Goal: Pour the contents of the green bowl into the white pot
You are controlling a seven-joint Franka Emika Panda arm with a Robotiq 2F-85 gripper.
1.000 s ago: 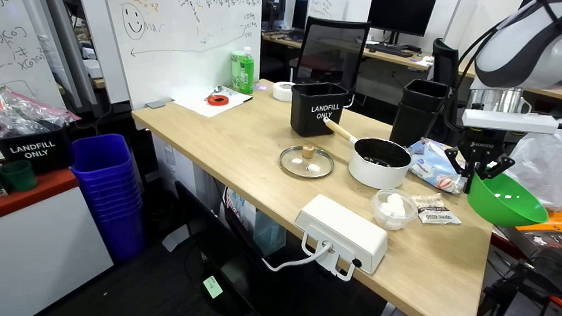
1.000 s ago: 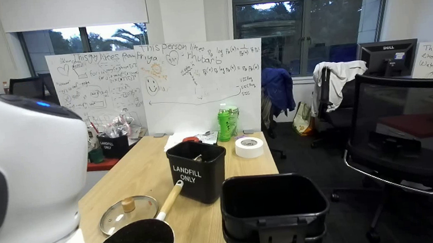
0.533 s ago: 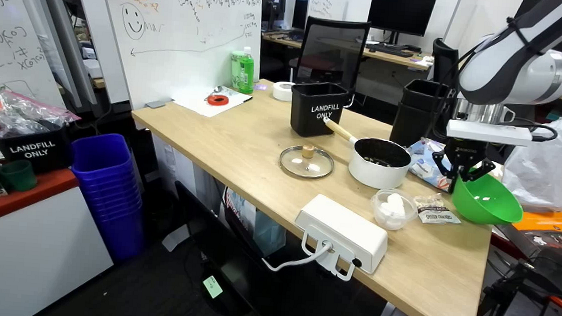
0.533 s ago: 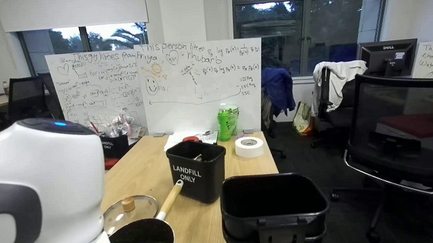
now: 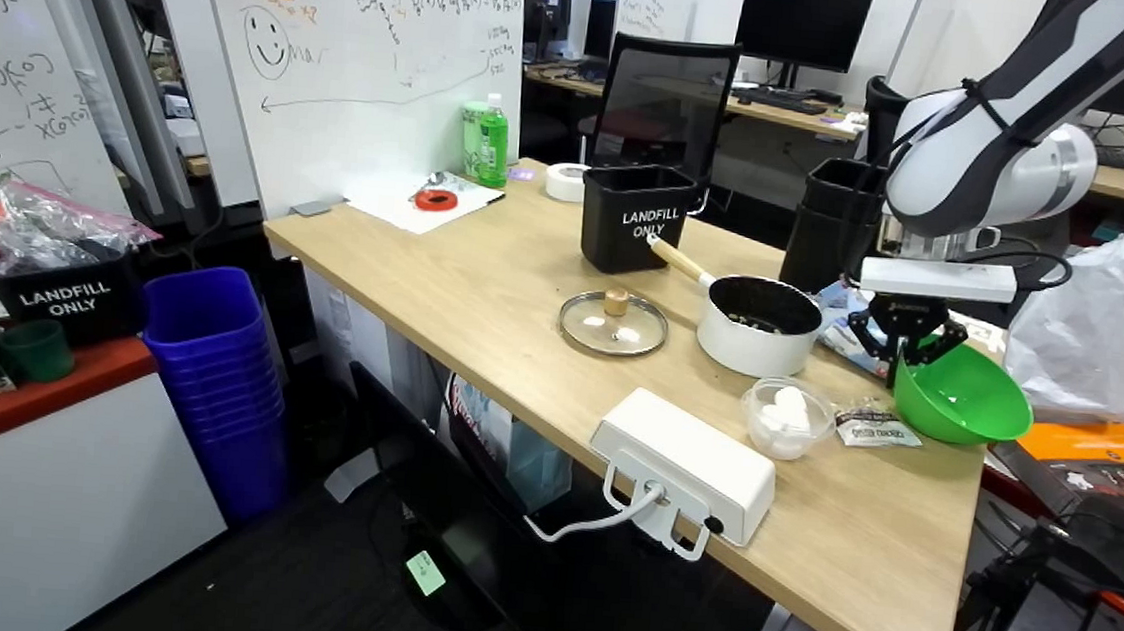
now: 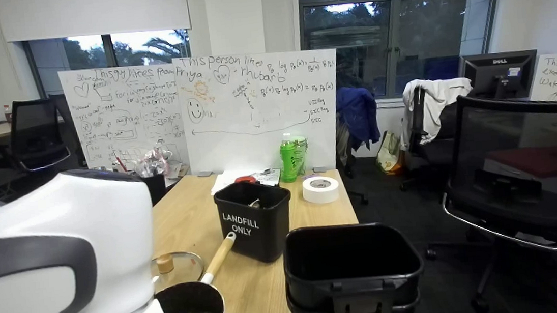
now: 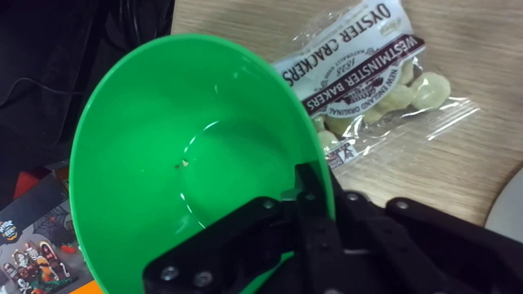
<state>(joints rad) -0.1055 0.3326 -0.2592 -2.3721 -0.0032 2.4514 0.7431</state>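
The green bowl (image 5: 967, 398) is near the table's right end in an exterior view; it also fills much of the wrist view (image 7: 163, 134). My gripper (image 5: 895, 367) is shut on its rim, one finger inside and one outside, as the wrist view shows (image 7: 316, 179). The bowl holds only a couple of tiny crumbs and is tilted slightly. Whether it touches the table I cannot tell. The white pot (image 5: 750, 345) stands left of the gripper with its wooden handle pointing away. Peanut-like pieces lie in its dark interior (image 6: 189, 295), partly hidden by my arm.
A cracker packet (image 5: 874, 427) lies beside the bowl, also in the wrist view (image 7: 359, 77). Near the pot are a clear tub with white contents (image 5: 786, 421), a glass lid (image 5: 613, 325), a wipes pack (image 5: 848, 313), a power strip (image 5: 681, 455) and black bins (image 5: 635, 221).
My gripper and the bowl have moved left and slightly down in an exterior view. The bowl has turned more level. My arm covers more of the pot and lid in an exterior view.
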